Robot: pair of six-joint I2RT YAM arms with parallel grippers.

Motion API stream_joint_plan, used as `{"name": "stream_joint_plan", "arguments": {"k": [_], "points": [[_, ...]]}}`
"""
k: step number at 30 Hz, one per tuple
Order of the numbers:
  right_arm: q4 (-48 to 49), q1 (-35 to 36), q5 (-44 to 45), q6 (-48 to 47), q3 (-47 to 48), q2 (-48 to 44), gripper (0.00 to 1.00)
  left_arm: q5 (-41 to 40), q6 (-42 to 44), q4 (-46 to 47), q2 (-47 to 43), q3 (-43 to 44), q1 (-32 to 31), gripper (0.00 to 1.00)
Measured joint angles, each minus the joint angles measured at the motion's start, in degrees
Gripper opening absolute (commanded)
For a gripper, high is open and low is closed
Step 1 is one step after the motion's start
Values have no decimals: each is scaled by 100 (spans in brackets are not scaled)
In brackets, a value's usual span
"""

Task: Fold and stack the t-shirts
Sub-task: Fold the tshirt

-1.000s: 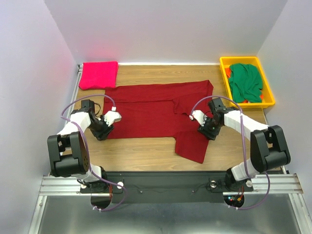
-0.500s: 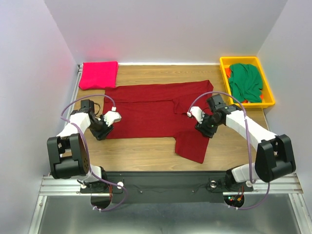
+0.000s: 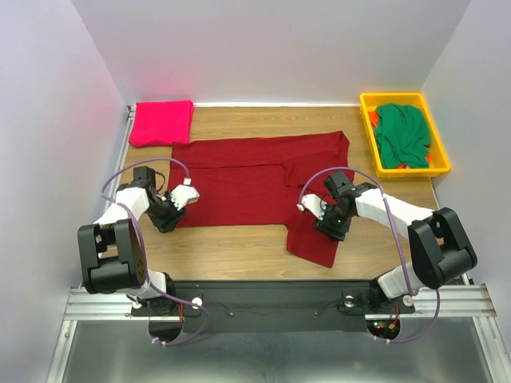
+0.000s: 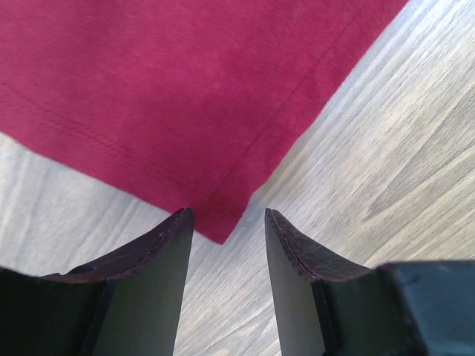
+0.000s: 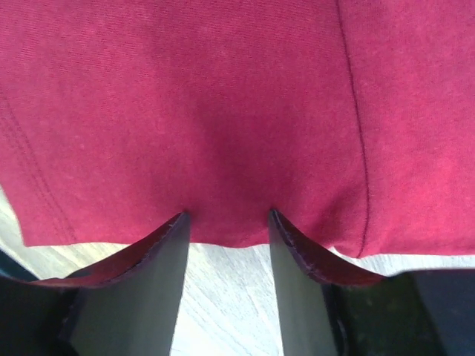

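Left gripper point(image 4: 226, 219), released, straddles the maroon t-shirt point(image 3: 239, 179)'s corner by the worktop point(image 3: 231, 249)'s left edge; right gripper point(image 5: 226, 219), apparently released too, touches its hem.

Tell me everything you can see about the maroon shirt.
The maroon shirt is soft knit cloth with stitched hems, lying flat on the wooden table, mid-table. It looks partly folded: a wide band running left to right, with one flap reaching toward the near edge on the right. The left hand, open, straddles its near-left corner; the right hand, open, sits at a hem by that flap. Neither is closed on the cloth.
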Motion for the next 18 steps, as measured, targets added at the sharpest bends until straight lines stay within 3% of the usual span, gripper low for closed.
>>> {"name": "stream_joint_plan", "arguments": {"k": [5,7,8,12,18], "points": [[293,83,256,94,-105,-37,30,4,-2,186,48,-85,0,53],[350,96,332,142,-105,-22,18,0,4,273,138,-85,0,50],[365,98,363,162,-105,-20,10,0,15,295,184,-85,0,44],[455,103,452,284,-105,-17,1,-101,164,422,229,-85,0,25],[369,103,463,570,-55,-31,1,-168,315,413,234,-57,0,2]]}}
